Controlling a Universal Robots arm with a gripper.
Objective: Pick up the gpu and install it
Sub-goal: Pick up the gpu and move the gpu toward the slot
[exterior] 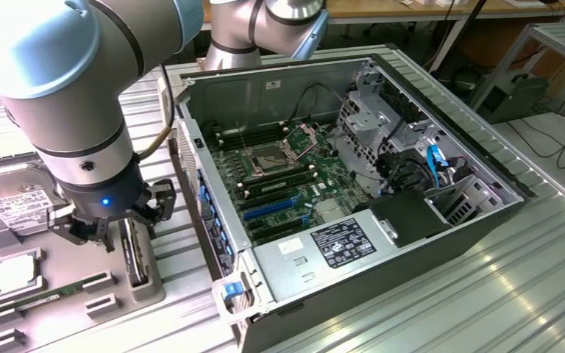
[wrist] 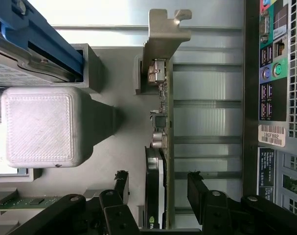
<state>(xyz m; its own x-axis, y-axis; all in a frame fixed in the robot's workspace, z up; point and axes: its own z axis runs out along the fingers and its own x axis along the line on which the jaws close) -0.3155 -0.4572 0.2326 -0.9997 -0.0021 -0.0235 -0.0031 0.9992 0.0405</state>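
Nearest: gripper (wrist: 158,178), jaws spread wide, one black finger (wrist: 121,183) on each side of the gpu (wrist: 160,122), a gap on both sides, nothing pinched.

Grey tray (exterior: 135,294) on the ribbed metal table (exterior: 479,294), at the exterior view's left. In its compartments: hard drive (exterior: 12,206) with white label at the far end, square chip (exterior: 12,276) in the middle, narrow green memory stick (exterior: 42,298) near the front, and the gpu standing on its long edge in the slot just beside the computer case (exterior: 499,176).

Computer case lying on its side, open. Inside: green motherboard (exterior: 282,184) with blue slots (exterior: 268,209), a silver box with white label (exterior: 346,246) at the near end, drive cage and cables at the exterior view's right.

Gpu upright on edge, long axis parallel to the case's port panel (wrist: 273,78). Silver bracket (wrist: 163,39) at the end away from the fingers; black cooler (wrist: 153,191) on the face turned away from the case, green board on the case side.
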